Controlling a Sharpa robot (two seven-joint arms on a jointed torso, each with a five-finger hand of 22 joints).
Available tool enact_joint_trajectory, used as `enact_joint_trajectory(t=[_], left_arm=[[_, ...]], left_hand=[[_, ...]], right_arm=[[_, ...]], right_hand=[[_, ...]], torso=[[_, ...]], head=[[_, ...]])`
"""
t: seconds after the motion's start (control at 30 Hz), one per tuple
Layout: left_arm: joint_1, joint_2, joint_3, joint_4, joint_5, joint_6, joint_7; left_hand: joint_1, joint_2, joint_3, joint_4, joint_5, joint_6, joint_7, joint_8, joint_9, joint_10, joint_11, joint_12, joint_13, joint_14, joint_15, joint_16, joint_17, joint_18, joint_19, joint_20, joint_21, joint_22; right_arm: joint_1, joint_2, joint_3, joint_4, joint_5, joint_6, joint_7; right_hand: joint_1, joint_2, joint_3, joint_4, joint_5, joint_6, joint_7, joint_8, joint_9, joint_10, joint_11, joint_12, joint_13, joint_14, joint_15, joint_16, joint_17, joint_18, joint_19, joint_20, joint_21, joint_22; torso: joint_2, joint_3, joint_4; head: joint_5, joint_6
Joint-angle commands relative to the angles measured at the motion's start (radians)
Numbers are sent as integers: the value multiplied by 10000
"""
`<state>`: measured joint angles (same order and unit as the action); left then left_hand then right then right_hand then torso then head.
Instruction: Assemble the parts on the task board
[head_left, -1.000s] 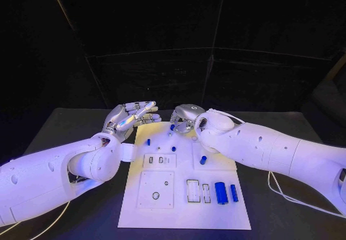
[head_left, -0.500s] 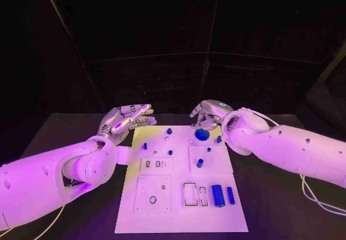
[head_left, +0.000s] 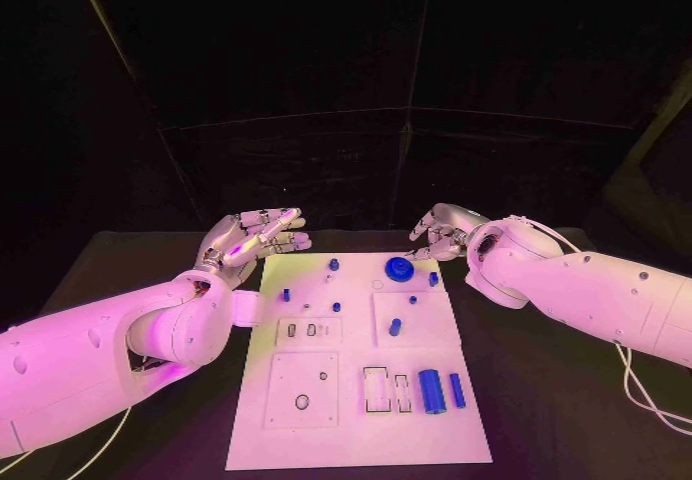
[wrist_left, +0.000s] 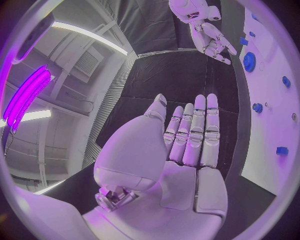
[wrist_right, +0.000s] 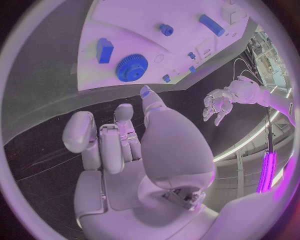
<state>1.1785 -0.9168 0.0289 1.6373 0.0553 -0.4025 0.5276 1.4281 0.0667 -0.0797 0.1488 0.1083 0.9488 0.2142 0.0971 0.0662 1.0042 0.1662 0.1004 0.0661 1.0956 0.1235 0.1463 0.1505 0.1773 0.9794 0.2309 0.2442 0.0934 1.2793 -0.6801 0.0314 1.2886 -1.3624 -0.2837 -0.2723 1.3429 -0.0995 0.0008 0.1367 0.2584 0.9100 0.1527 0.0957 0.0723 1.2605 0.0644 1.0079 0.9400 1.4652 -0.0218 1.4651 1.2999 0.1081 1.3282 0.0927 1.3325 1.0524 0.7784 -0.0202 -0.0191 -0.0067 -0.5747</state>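
We see the task board (head_left: 361, 400) lying lengthwise in the middle of the black tabletop (head_left: 562, 420), its short edges near and far. The parts are spread over it, presumably so each can be reached singly. A blue gear (head_left: 400, 267) lies flat at the far end, right of centre, with a small blue block (head_left: 433, 279) just to its right. Small blue pegs (head_left: 335, 264) dot the far half on the left and centre, and one short cylinder (head_left: 395, 326) rests on the raised square at mid-board. At the near right a thick blue cylinder (head_left: 430, 389) and a thinner rod (head_left: 457, 390) lie side by side beside open rectangular slots (head_left: 375, 390), which we judge to be their seats.

Our left hand (head_left: 257, 238) hangs over the tabletop just off the board's far left corner, fingers straight and close together, palm bare, holding nothing. Our right hand (head_left: 437, 231) hovers just past the far right corner, beyond the gear, fingers loosely bent and apart with nothing in them; the right wrist view shows an empty palm (wrist_right: 119, 165) facing the gear. We judge both are parked clear of the board so the parts stay uncovered, the right one nearest to a pick.

The tabletop is matt black. Dark curtains (head_left: 346, 150) hang behind it, and strip lights (wrist_left: 28, 97) run overhead.
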Motion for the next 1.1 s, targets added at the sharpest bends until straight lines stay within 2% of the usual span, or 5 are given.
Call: enact_joint_trajectory(t=[0.03, 0.17, 0.6, 0.87, 1.1], left_arm=[[16, 39, 8, -58, -12, 189, 12], [15, 83, 8, -108, -12, 218, -12], [11, 171, 5, -190, -12, 249, -39], [9, 180, 5, -202, -13, 264, -33], [8, 184, 6, -218, -13, 254, -36]], left_hand=[[-6, 87, 20, -62, -1, 41, 39, -61, -14, 28, 54, -38, -17, 22, 13, -41, 16, 54, 79, 6, 43, -16], [-6, 89, 19, -64, -2, 42, 34, -64, -13, 30, 53, -41, -16, 19, 14, -48, 17, 53, 77, 7, 40, -19], [-5, 92, 19, -67, -2, 41, 31, -69, -13, 31, 51, -47, -16, 15, 16, -57, 19, 53, 74, 9, 36, -22], [-5, 94, 18, -68, -2, 40, 29, -73, -13, 29, 52, -51, -16, 12, 16, -62, 19, 53, 73, 9, 34, -24], [22, 89, 22, -94, -2, 35, 27, -84, -14, 26, 51, -63, -16, 9, 17, -74, 22, 53, 71, 10, 29, -29]], right_arm=[[9, 211, 9, -138, 167, 655, -199], [-2, 421, 6, -309, 126, 778, -102], [-58, 642, -1, -549, -44, 1346, -32], [-80, 659, -2, -644, -155, 1402, -29], [-104, 682, -3, -634, -236, 1532, -14]], right_hand=[[199, -22, -75, 136, -33, -50, 33, 67, -8, 221, 15, 713, 811, 658, 95, 160, 385, -126, 97, 5, 118, 194], [309, -21, -131, 203, -58, -103, 56, 59, -16, 233, 38, 950, 1098, 680, 121, 240, 566, -137, 112, 28, 171, 271], [676, 42, -217, 179, -170, -95, 75, 127, -6, 874, 63, 2295, 2594, 743, 153, 430, 1009, -179, 206, 66, 342, 545], [857, 69, -203, 93, -167, -177, 98, 99, -23, 787, 80, 2272, 2593, 753, 168, 467, 1098, -185, 213, 78, 371, 583], [882, 80, -198, 81, -166, -177, 99, 103, -21, 827, 83, 2342, 2676, 756, 172, 476, 1119, -187, 218, 81, 379, 597]], torso=[[36, 50, 38], [50, 74, 43], [45, 62, 23], [43, 43, 37], [43, 55, 40]], head=[[-8, -14], [2, -48], [44, -137], [31, -125], [49, -163]])
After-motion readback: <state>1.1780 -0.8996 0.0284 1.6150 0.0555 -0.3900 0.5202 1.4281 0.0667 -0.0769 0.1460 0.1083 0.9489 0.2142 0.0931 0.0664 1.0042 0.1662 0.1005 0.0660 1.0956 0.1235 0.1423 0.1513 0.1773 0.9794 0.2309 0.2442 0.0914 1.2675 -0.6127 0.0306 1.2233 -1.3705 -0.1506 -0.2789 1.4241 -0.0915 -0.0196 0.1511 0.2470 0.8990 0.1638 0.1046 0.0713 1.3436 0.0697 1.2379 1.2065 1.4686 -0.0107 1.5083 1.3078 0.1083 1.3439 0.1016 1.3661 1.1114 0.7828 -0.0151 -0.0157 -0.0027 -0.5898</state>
